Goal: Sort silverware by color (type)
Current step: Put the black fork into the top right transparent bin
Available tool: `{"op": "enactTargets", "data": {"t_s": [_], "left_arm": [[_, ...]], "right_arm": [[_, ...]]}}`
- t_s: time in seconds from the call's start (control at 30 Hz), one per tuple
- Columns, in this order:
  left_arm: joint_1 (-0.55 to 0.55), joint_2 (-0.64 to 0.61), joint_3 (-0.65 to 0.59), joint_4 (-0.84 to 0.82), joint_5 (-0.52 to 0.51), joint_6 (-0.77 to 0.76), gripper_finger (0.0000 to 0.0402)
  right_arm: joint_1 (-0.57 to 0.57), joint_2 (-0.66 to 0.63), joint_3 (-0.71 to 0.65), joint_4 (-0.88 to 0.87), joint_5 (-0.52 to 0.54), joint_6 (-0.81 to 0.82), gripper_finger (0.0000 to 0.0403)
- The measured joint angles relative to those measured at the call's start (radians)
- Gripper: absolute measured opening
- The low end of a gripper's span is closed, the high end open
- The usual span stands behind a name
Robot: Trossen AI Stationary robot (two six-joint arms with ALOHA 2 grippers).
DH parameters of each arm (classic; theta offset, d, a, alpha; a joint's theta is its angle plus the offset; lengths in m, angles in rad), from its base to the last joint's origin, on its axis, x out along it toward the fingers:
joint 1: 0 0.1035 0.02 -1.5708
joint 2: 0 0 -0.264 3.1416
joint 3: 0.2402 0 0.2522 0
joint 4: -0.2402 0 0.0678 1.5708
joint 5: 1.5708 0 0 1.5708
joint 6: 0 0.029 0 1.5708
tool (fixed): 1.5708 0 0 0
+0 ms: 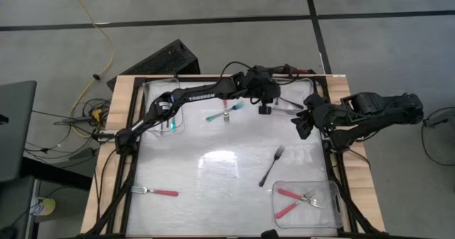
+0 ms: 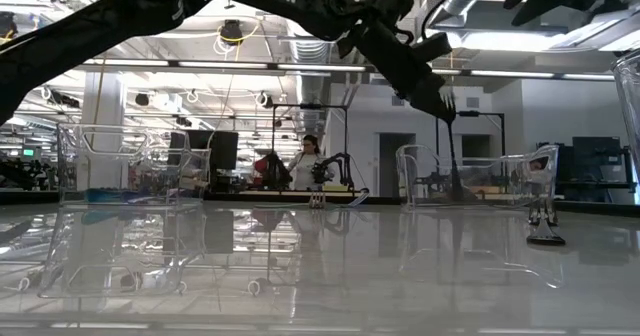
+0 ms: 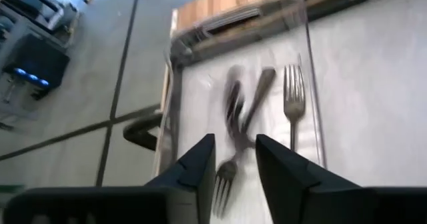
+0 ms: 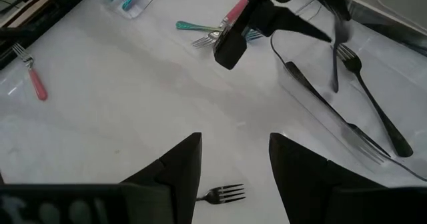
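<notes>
My left gripper [image 3: 235, 147] hangs open over the clear tray [image 3: 308, 31] at the table's far right. A black fork [image 3: 233, 111], blurred, stands nearly upright just below its fingers, inside the tray, with its tines [image 3: 223, 184] toward the gripper. Two more black forks [image 4: 373, 111] lie flat in that tray. My right gripper [image 4: 233, 154] waits open at the table's right side, above a black fork [image 1: 272, 164] that lies on the table. A teal fork [image 1: 217, 115] and a red-handled one [image 4: 235, 11] lie at the far middle. My left gripper has its fingers apart on either side of the blurred black fork's tine end. I cannot tell whether a finger touches the fork. The fork stands nearly upright under the gripper [image 2: 440, 101], its handle down in the tray [image 2: 470, 176].
A clear tray [image 1: 165, 89] at the far left holds teal forks. Another tray [image 1: 334, 196] at the near right holds red forks [image 1: 295, 200]. One red-handled fork [image 1: 158, 192] lies near the near left corner. The middle of the table has a black fork on it.
</notes>
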Motion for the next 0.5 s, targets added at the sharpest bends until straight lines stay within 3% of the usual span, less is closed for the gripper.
{"op": "enactTargets", "data": {"t_s": [0.37,0.5], "left_arm": [[0.000,-0.002,0.030,-0.160,0.000,0.000,0.0155],[0.000,-0.024,0.054,-0.207,-0.047,0.025,0.0167]], "right_arm": [[0.000,0.000,0.000,-0.020,-0.001,-0.011,0.0198],[0.000,0.000,0.000,-0.042,0.000,-0.013,0.0198]]}}
